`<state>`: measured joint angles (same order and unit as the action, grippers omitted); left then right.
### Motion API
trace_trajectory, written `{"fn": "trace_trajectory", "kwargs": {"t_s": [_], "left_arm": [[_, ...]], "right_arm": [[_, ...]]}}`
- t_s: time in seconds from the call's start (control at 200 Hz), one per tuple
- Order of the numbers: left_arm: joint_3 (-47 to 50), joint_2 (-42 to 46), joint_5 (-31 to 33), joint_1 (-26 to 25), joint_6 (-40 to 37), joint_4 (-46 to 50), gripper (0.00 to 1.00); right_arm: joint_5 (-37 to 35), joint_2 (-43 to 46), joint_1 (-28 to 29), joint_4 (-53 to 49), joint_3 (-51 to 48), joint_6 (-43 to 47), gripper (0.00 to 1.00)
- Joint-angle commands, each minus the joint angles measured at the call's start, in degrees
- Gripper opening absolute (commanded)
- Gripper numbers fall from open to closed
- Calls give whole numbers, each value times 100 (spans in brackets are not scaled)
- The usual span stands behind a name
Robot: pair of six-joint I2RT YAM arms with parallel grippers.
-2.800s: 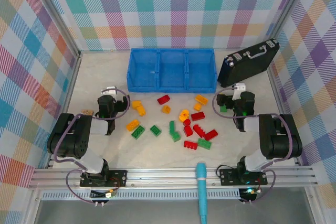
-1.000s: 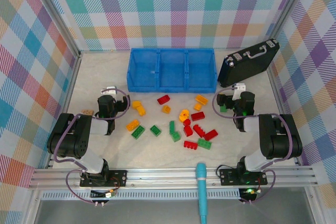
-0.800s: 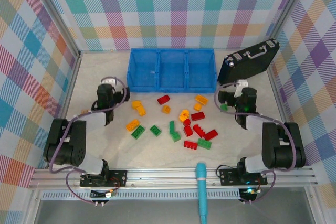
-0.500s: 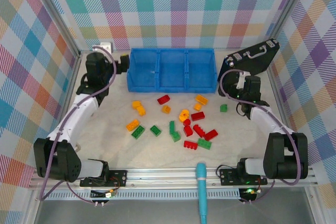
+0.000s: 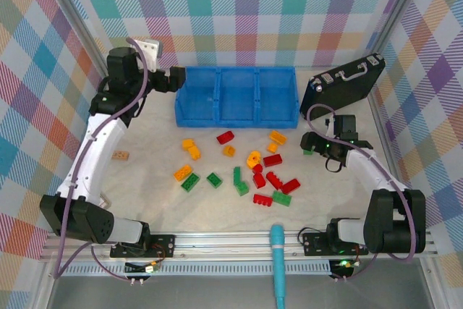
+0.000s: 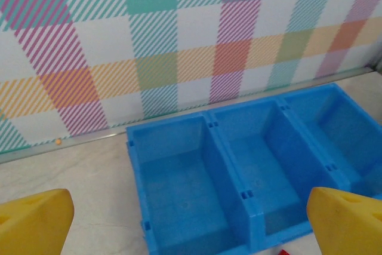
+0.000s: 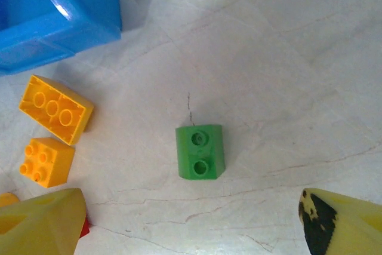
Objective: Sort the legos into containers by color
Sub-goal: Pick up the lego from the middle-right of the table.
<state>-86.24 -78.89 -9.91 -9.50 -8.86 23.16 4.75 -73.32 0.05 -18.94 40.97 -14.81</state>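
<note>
Top external view: legos (image 5: 246, 168) lay loose on the table (image 5: 145, 179) at mid-frame, with red, yellow and green mixed together. The blue bin (image 5: 235, 117) sat just above them and all three compartments were bare, so I judged that sorting had not yet begun. A black case (image 5: 343, 85) leaned at the upper right, beside the bin.

The left gripper (image 5: 177, 79) hung high at the bin's upper-left corner. In the left wrist view its yellow fingers (image 6: 33, 222) sat in the two bottom corners of the frame, spread wide with nothing between them. The bin's compartments were spread out below. I judged it to be parked there looking over the drop zone, clear of the pile.

The right gripper (image 5: 315, 146) was low over the table at the right of the frame, below the case. In the right wrist view a green brick (image 7: 200, 151) lay alone at the centre, studs up and untouched. The fingers (image 7: 42, 219) were wide apart on either side of it and held nothing. Two yellow bricks (image 7: 56, 108) lay at the left, near the bin corner.

The green brick stood apart from its neighbours, which likely made it the easy first pick. The fingers flanked its narrow width.
</note>
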Motion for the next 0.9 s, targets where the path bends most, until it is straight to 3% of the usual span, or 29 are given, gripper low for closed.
{"fn": "trace_trajectory", "kwargs": {"t_s": [0.0, 0.59, 0.895], "left_arm": [[-66, 297, -362, -48, -120, 380, 100], [132, 593, -247, -52, -287, 822, 100], [190, 546, -263, -60, -289, 839, 100]], "right_arm": [[-66, -225, 43, -200, 214, -70, 89], [-986, -1892, 745, -694, 1441, 277, 61], [-1425, -2317, 909, -1071, 1679, 341, 52]]}}
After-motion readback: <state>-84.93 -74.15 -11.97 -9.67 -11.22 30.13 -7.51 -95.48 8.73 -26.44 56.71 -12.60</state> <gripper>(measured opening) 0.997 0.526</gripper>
